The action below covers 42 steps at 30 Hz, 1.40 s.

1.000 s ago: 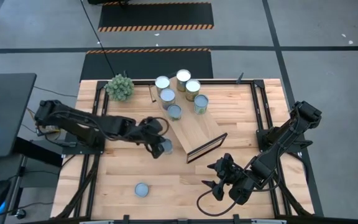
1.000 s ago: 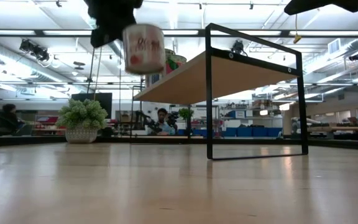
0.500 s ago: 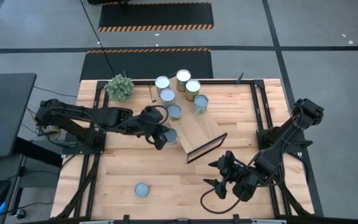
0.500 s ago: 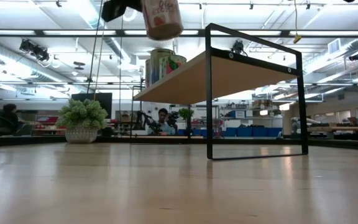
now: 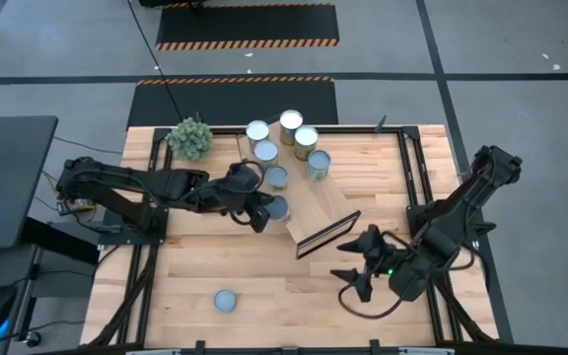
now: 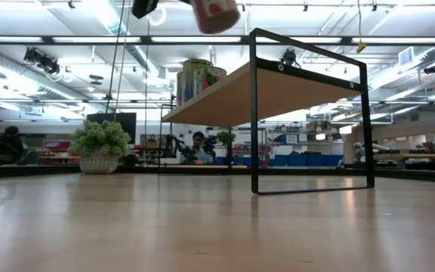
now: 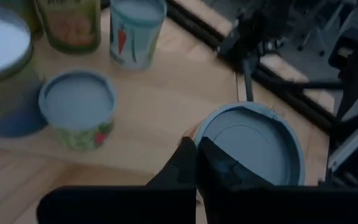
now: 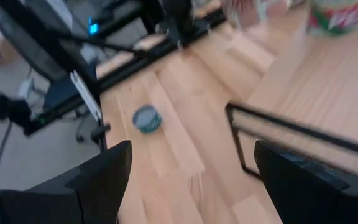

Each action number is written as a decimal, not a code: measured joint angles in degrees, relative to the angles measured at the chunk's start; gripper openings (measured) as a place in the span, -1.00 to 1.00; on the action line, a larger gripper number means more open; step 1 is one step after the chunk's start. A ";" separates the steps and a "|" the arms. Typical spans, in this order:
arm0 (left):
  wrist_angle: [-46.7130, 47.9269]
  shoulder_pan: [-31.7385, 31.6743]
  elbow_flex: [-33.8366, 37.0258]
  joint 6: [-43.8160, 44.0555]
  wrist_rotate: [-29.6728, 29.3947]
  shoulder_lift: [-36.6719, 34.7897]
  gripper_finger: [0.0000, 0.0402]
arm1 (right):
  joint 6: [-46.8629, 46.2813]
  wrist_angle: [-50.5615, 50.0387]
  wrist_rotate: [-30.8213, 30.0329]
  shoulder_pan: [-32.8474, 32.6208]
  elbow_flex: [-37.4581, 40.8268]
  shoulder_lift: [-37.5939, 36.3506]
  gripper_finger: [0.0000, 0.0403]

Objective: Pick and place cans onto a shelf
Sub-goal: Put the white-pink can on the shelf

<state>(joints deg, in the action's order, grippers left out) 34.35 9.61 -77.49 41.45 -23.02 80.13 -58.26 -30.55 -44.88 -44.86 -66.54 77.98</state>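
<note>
Small metal can with bluish-grey round top (image 5: 277,207) riding high above table in left gripper (image 5: 264,211), fingers clamped tight on its rim, at left edge of long light-wood shelf with dark metal frame (image 5: 316,210).

Risk, judged: rim pinch looking thin; can slipping or tipping while being lowered. Six cans standing close (image 5: 277,177) just beyond; carried can clipping one and toppling it.

Right gripper (image 5: 355,271) rising near right, fingers spread wide, holding nothing. One can lying alone (image 5: 225,301) near front of slatted wooden table (image 5: 185,266).

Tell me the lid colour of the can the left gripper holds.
Bluish-grey; the can shows best in the left wrist view.
</note>
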 joint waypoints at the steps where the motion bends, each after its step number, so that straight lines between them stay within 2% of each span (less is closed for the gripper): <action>1: -1.23 -0.02 0.00 0.00 -0.70 0.24 -0.98 | 0.02 0.02 -1.10 0.00 0.00 -0.84 0.72; 8: -8.18 -0.02 0.00 1.39 -2.24 4.86 -0.98 | 1.25 1.12 -5.53 -0.54 -0.04 -5.05 0.72; 14: -11.92 -0.08 -1.53 2.54 -1.33 9.49 -0.98 | 1.46 1.36 -5.24 -0.87 -0.04 -5.58 0.72; 22: -11.19 -1.19 -8.49 1.61 -1.97 14.35 -0.98 | 3.24 1.07 -2.70 -0.86 -0.04 -5.87 0.72; 27: -9.15 -3.10 -13.82 1.33 -2.00 17.36 -0.98 | 5.50 -0.05 -1.41 -0.39 -0.04 -8.71 0.72; 35: -5.29 -6.54 -24.91 -4.71 0.75 23.95 -0.98 | 13.30 0.06 -4.71 3.67 -0.04 -15.82 0.72; 42: -3.58 -8.97 -29.92 -8.12 3.53 29.09 -0.98 | 19.98 0.90 -6.57 5.31 -0.04 -20.90 0.72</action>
<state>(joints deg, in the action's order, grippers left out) 30.77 0.63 -107.41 33.33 -19.49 109.22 -38.28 -29.65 -51.45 -39.55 -66.59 57.08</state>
